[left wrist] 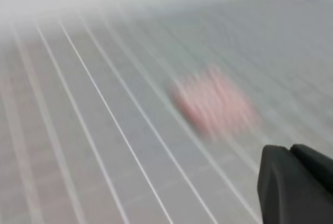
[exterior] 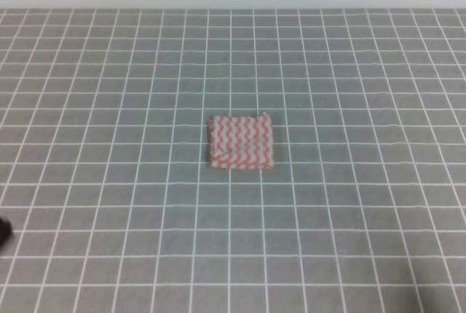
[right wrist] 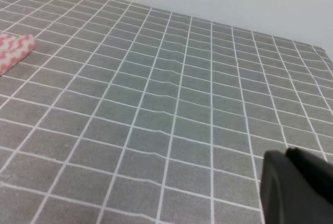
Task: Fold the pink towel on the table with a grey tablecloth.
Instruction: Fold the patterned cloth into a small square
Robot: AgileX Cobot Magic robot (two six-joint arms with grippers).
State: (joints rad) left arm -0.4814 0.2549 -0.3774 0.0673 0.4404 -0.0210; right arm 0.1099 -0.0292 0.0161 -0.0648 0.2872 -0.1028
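Both grippers off the cloth, jaw states impossible to tell.
The left gripper (left wrist: 296, 185) and right gripper (right wrist: 296, 187) show only dark corners, well apart from the pink towel (exterior: 241, 142), a compact wavy-striped rectangle mid-way across the grey gridded table (exterior: 109, 204).

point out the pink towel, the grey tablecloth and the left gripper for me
pink towel (exterior: 241, 143): exterior high view, middle of its striped top face.
grey tablecloth (exterior: 102, 204): exterior high view, a bare grid square left of the towel.
left gripper (left wrist: 296, 185): left wrist view, dark finger at lower right.
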